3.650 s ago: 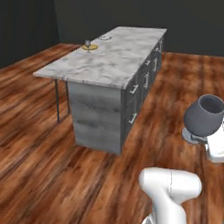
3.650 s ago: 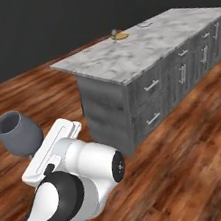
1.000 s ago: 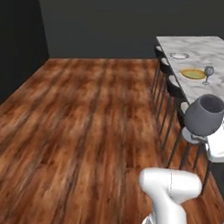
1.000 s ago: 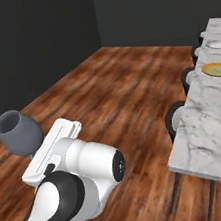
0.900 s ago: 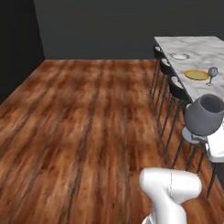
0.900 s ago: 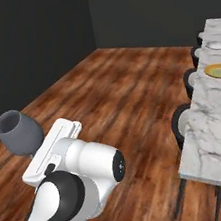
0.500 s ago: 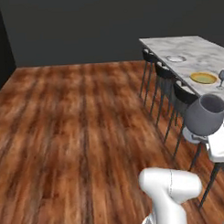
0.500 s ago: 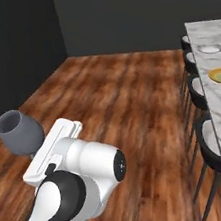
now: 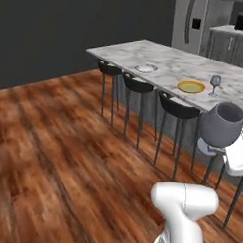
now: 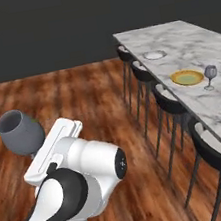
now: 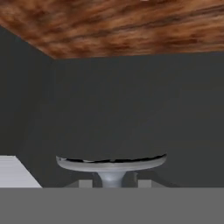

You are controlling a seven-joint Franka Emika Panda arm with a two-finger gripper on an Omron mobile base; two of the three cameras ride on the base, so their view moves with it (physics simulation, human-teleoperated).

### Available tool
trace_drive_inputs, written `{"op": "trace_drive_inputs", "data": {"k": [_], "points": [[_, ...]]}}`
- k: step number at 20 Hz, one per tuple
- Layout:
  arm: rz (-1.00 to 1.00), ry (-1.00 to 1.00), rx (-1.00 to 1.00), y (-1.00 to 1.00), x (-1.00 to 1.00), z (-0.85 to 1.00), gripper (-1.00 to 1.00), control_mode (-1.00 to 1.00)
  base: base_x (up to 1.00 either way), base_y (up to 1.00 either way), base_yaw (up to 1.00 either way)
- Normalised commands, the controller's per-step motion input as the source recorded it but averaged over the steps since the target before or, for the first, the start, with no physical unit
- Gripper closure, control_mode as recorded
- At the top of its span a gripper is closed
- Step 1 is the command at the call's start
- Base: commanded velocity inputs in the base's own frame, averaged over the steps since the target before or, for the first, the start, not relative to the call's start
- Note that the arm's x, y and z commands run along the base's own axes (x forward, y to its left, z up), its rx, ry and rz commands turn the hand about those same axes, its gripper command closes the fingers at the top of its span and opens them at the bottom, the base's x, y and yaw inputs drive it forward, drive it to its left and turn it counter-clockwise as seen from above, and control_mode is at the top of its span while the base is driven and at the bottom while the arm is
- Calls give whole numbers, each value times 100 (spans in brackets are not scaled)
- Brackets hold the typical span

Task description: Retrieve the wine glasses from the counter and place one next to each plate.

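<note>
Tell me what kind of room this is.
Most likely a home kitchen with a dining bar: a long marble island lined with black stools, set with plates and a wine glass, and a steel fridge behind.

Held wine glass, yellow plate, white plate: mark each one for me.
held wine glass [image 10: 20,133], right base view, on its bowl.
yellow plate [image 9: 190,86], left base view, on its centre.
white plate [image 10: 154,55], right base view, on its centre.

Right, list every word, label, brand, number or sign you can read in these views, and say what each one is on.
Robot arm: small pale lettering low on its dark link in the right base view, too small and blurred to read.
Nothing else carries any text.
</note>
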Motion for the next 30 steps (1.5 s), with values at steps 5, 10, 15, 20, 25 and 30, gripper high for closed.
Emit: {"op": "trace_drive_inputs", "data": {"k": [5,10,15,20,25,30], "points": [[0,0,0,0,0,0,100,100,79,66,-77],[0,0,0,0,0,0,100,100,86,70,-75],[0,0,0,0,0,0,100,100,91,73,-73],[0,0,0,0,0,0,100,100,80,100,-41],[0,0,0,0,0,0,100,100,85,100,-29],[0,0,0,0,0,0,100,100,100,100,-22]]}}
